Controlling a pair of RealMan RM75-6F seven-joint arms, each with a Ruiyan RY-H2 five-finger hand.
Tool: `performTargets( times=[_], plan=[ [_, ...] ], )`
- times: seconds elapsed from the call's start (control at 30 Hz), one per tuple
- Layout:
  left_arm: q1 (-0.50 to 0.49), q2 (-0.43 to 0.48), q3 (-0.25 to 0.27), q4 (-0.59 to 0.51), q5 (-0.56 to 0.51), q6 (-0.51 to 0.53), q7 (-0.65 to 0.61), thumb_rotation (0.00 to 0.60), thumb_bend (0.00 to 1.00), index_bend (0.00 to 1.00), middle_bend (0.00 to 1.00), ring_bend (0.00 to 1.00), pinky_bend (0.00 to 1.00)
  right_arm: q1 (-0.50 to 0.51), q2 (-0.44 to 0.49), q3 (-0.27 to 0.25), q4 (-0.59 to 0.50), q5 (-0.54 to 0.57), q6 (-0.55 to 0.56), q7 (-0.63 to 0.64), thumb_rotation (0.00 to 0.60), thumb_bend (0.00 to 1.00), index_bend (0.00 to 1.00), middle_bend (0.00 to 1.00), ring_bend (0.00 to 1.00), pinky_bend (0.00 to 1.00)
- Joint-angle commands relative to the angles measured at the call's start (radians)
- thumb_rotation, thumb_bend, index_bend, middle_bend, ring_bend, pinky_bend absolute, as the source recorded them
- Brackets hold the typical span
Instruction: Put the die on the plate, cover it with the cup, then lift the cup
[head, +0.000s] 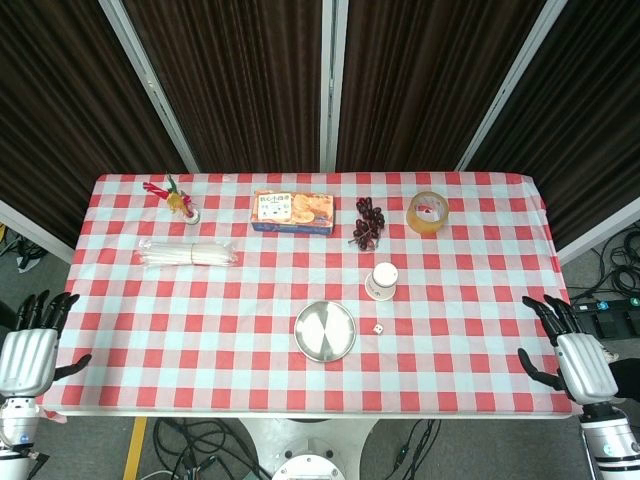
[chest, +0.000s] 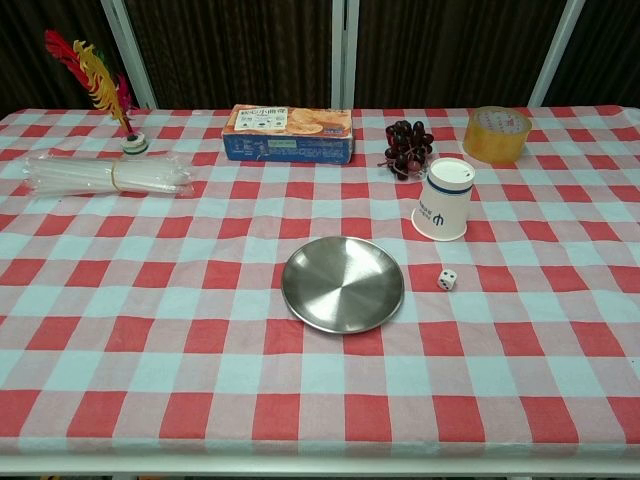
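A small white die (head: 378, 329) (chest: 446, 280) lies on the checked cloth just right of a round steel plate (head: 325, 331) (chest: 343, 284). Behind the die stands a white paper cup (head: 383, 281) (chest: 442, 199), upside down. My left hand (head: 30, 352) hovers at the table's left edge, fingers spread and holding nothing. At the right edge my right hand (head: 570, 350) is likewise spread and empty. Both hands are far from the die and appear only in the head view.
Along the back are a feather shuttlecock (head: 180, 198) (chest: 100, 85), a biscuit box (head: 293, 212) (chest: 289, 133), dark grapes (head: 368, 222) (chest: 408, 147) and a tape roll (head: 428, 212) (chest: 498, 134). A bundle of clear straws (head: 188, 256) (chest: 108, 175) lies at the left.
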Motion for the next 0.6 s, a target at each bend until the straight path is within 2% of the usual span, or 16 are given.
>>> performTargets(
  times=[0.03,0.3,0.4,0.47,0.53,0.6],
  plan=[
    [-0.001,-0.001,0.000,0.002,0.001,-0.001,0.000,0.600,0.00,0.14,0.13,0.02,0.02,-0.002,-0.001,0.000,-0.002,0.001,0.003,-0.004,0.600,0.33,0.09,0.16,0.00,0.00],
    [-0.003,-0.001,0.000,0.006,0.001,-0.007,-0.011,0.600,0.00,0.14,0.13,0.02,0.02,0.013,-0.011,-0.002,-0.009,-0.023,-0.006,-0.024,0.600,0.33,0.10,0.16,0.00,0.00],
    [-0.005,-0.002,-0.001,0.008,0.005,-0.007,-0.018,0.600,0.00,0.14,0.13,0.02,0.02,0.046,-0.021,0.001,-0.023,-0.060,-0.030,-0.068,0.600,0.31,0.11,0.20,0.02,0.02],
    [-0.007,-0.002,0.001,0.012,0.007,-0.011,-0.022,0.600,0.00,0.14,0.13,0.02,0.02,0.082,-0.036,0.012,-0.036,-0.089,-0.054,-0.111,0.600,0.18,0.16,0.31,0.12,0.10],
    [-0.006,-0.001,0.002,0.015,0.007,-0.011,-0.028,0.600,0.00,0.14,0.13,0.02,0.02,0.127,-0.057,0.024,-0.048,-0.106,-0.101,-0.145,0.600,0.06,0.26,0.44,0.26,0.22],
    [-0.004,-0.002,0.002,0.018,0.008,-0.009,-0.035,0.600,0.00,0.14,0.13,0.02,0.02,0.175,-0.072,0.032,-0.059,-0.105,-0.173,-0.183,0.600,0.05,0.35,0.56,0.43,0.37]
  ],
)
